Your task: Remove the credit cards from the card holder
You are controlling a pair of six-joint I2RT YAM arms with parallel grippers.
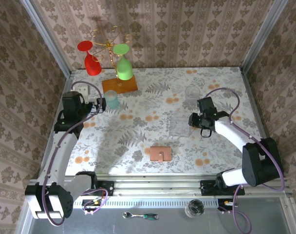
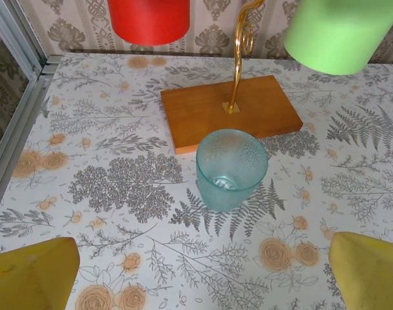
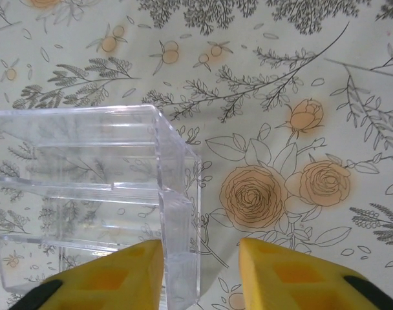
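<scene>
The right gripper (image 3: 201, 248) is hanging low over the table (image 1: 221, 83) with its fingers standing partway apart. The corner wall of a clear plastic box (image 3: 80, 181) is sitting between them. One finger is lying against or just beside that wall, and the other is standing apart from it, so nothing is clamped yet.

The first risk is here. If the fingers pinch this thin, slick wall so near its corner, the box is likely to twist, tip or skid away, and the grab is doing nothing for the task.

The card holder (image 1: 160, 153) is lying flat and closed, back toward this arm's base and off to its left, well apart from the fingers. I judge the credit cards are sitting inside it, so no card is out. Being flat and light, the holder is likely to slide if one gripper is pulling at the tab while nothing is pinning it down.

Farther off, the left gripper (image 2: 203, 258) is waiting with its fingers wide apart and holding nothing. A teal cup (image 2: 231, 168) is standing just ahead of it, close to a wooden base (image 2: 229, 110), with a red glass (image 2: 148, 18) and a green glass (image 2: 342, 29) hanging beyond. A careless push forward is likely to knock the cup into the base.
</scene>
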